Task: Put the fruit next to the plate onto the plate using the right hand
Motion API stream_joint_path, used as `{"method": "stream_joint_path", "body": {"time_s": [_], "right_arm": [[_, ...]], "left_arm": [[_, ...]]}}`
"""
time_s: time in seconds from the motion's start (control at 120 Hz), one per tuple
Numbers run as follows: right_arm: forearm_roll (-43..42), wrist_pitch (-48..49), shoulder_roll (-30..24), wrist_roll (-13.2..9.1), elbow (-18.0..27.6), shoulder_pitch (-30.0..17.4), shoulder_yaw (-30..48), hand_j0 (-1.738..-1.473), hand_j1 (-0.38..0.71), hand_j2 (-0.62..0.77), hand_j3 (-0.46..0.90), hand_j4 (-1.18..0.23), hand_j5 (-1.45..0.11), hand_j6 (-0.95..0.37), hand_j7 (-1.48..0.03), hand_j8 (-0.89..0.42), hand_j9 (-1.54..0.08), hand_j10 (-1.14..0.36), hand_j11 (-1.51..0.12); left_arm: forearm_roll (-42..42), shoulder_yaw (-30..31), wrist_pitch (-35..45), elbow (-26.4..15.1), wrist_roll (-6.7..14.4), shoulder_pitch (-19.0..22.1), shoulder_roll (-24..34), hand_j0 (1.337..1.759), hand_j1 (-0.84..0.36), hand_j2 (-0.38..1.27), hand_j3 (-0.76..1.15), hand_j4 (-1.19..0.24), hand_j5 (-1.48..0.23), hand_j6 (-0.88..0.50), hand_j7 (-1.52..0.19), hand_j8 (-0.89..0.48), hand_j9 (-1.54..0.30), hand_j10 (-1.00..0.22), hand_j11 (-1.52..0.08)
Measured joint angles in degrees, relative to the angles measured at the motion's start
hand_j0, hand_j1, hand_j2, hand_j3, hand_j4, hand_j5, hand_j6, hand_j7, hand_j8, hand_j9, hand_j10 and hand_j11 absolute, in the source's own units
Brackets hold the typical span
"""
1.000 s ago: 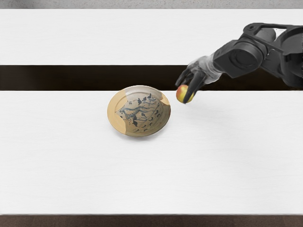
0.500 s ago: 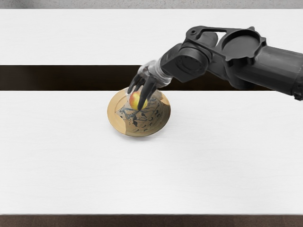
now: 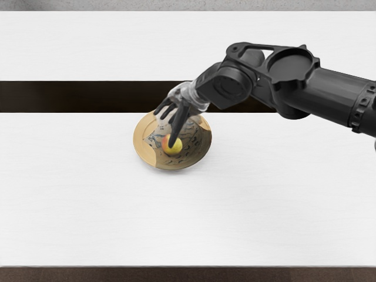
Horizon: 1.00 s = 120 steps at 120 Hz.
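From my end this reads as a simulated test bench rather than a real room. I'm looking at a flat white table (image 3: 88,205) with a dark band (image 3: 70,97) cutting across it, a second white slab (image 3: 117,47) behind, a grey strip (image 3: 176,4) up top and a brown strip (image 3: 176,275) along the bottom. It's all smooth, evenly lit, render-clean. A painted plate (image 3: 143,147) gives a homely touch, and a black robot arm (image 3: 317,88) reaches over it.
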Motion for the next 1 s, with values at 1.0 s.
{"method": "stream_joint_path", "body": {"time_s": [1.0], "right_arm": [[30.45,22.55,-55.93,0.54,20.12,-37.42,32.54,-1.658,-0.29,-0.01,0.0,-0.04,-0.06,-0.04,-0.06,-0.04,-0.06,-0.04,-0.06]], "left_arm": [[0.02,-0.08,0.0,-0.07,-0.01,-0.12,0.0,1.658,0.06,0.05,0.0,-0.24,-0.32,-0.24,-0.32,-0.24,-0.32,-0.24,-0.32]]}}
